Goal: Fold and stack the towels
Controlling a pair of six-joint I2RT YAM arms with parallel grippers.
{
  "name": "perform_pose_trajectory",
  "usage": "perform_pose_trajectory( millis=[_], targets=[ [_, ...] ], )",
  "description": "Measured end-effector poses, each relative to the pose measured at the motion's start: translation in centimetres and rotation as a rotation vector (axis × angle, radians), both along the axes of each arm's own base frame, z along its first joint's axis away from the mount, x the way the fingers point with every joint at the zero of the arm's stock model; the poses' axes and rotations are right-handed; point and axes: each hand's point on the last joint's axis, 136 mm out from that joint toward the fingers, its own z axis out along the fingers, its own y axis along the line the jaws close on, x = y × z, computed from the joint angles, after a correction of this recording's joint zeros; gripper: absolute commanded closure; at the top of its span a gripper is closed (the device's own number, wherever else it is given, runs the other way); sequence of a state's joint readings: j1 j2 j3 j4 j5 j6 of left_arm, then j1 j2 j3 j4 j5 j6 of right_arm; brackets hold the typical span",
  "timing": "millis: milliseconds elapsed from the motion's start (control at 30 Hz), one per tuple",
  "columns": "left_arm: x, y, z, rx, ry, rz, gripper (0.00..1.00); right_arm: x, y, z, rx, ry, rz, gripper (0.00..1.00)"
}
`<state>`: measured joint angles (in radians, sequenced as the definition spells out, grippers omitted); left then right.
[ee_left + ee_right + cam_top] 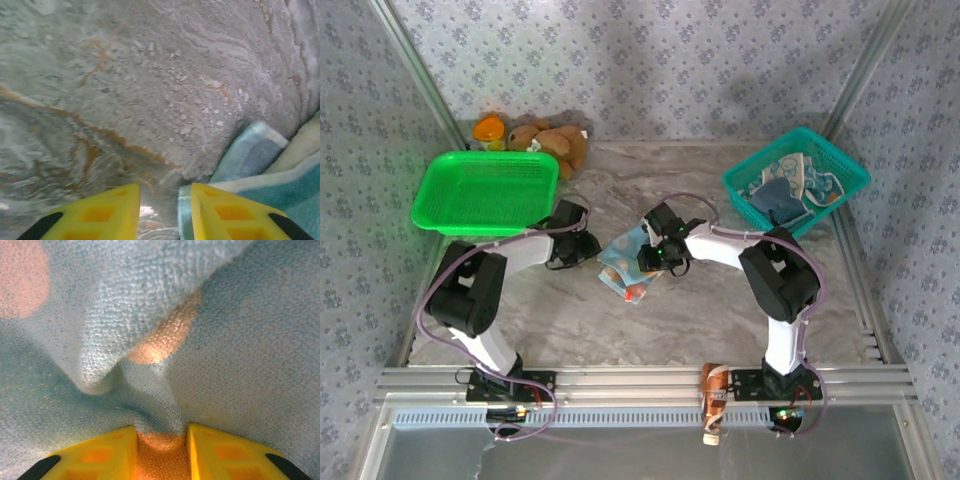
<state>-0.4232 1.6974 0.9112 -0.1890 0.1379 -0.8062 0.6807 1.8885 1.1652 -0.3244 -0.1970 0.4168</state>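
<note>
Teal basket (840,157) holds crumpled towels (785,195). Right gripper (161,432) is part open over the polka-dot striped towel (625,255) mid-counter (720,310). Left gripper (165,192) sits at its edge, fingers apart.

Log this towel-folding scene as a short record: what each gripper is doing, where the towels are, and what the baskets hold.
left gripper: jaws apart, at the edge of the striped towel on the table
right gripper: jaws apart, over the striped towel
teal basket: holds loose towels, not folded
green basket: nothing in it
plush toy: behind the green basket
</note>
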Motion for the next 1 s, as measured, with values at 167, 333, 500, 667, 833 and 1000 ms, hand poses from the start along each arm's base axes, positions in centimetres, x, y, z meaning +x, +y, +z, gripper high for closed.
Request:
perform_pose_trajectory(
  millis=[167, 333, 500, 667, 833, 1000],
  targets=[
    [-0.3, -1.1, -0.4, 0.01, 0.02, -0.039, 0.63, 0.0, 0.0, 0.0, 0.001, 0.0, 0.0, 0.65],
    [-0.4, -1.2, -0.8, 0.047, 0.038, -0.056, 0.71, 0.0, 0.0, 0.0, 0.0, 0.0, 0.0, 0.65],
    [-0.7, -0.5, -1.2, 0.16, 0.046, -0.07, 0.85, 0.1, -0.1, 0.0, -0.001, -0.001, 0.001, 0.65],
    [-0.8, 0.2, -1.3, 0.222, 0.043, -0.066, 0.86, 0.2, -0.3, 0.0, -0.001, -0.003, 0.006, 0.65],
    [-1.5, 1.8, -1.2, 0.246, 0.044, -0.04, 0.72, 0.3, -0.6, 0.0, -0.003, 0.003, 0.001, 0.65],
    [-2.5, 4.2, -1.0, 0.269, 0.065, -0.017, 0.58, 0.3, -0.7, 0.0, -0.002, 0.004, -0.001, 0.65]
  ],
)
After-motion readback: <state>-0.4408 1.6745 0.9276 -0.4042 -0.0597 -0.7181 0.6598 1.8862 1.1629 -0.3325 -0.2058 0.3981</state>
